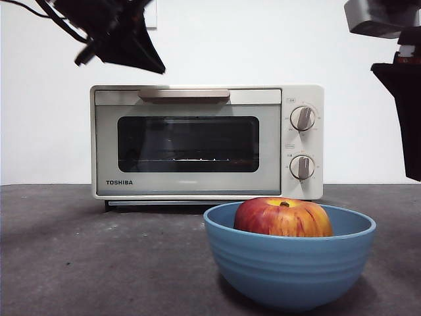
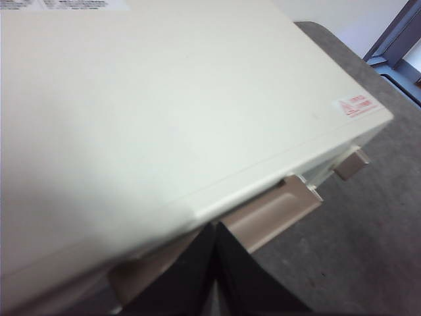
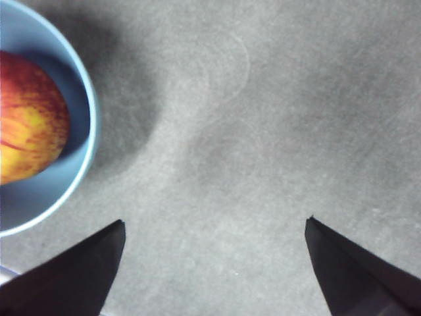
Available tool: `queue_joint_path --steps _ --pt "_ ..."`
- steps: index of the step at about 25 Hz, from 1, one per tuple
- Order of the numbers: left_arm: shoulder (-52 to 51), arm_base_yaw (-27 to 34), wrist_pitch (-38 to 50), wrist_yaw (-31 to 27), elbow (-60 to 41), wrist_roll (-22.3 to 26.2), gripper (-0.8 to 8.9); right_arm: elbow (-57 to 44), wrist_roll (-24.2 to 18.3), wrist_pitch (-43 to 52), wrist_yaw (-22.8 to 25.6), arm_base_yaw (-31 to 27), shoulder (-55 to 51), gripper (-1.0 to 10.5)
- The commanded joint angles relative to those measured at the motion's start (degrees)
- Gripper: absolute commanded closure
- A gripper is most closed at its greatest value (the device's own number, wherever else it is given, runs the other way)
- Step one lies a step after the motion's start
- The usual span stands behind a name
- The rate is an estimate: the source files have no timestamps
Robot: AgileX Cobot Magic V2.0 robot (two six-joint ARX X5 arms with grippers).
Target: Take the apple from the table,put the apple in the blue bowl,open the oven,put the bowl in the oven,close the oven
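Observation:
The apple [image 1: 283, 218], red with yellow streaks, lies inside the blue bowl [image 1: 289, 270] on the table [image 1: 79, 263] in front of the oven [image 1: 197, 187]. The oven door is closed under its taupe handle [image 1: 184, 95]. My left gripper [image 2: 216, 227] is shut and empty, hovering just above the oven's top [image 2: 164, 99] near the handle [image 2: 276, 214]; in the front view the left gripper [image 1: 152, 64] hangs at the upper left. My right gripper [image 3: 216, 220] is open over bare table [image 3: 263, 99], beside the bowl [image 3: 77, 99] and the apple [image 3: 26, 118].
Two round knobs [image 1: 302, 118] sit on the oven's right panel. The right arm [image 1: 404, 125] hangs dark at the front view's right edge. A white wall stands behind the oven. Table surface stretches to the left of the bowl.

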Motion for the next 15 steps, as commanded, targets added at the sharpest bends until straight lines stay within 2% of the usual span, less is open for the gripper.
queue_joint_path --steps 1,9,15 --pt "2.5 -0.7 1.8 -1.4 1.5 0.9 8.06 0.3 1.0 0.6 -0.1 0.5 0.1 5.1" --pt "5.6 -1.7 2.9 -3.2 1.5 1.3 8.06 0.3 1.2 1.3 0.0 0.5 0.1 5.1" --pt "6.3 -3.0 -0.8 -3.2 1.5 2.6 8.06 0.3 1.2 2.2 -0.1 0.5 0.1 5.1"
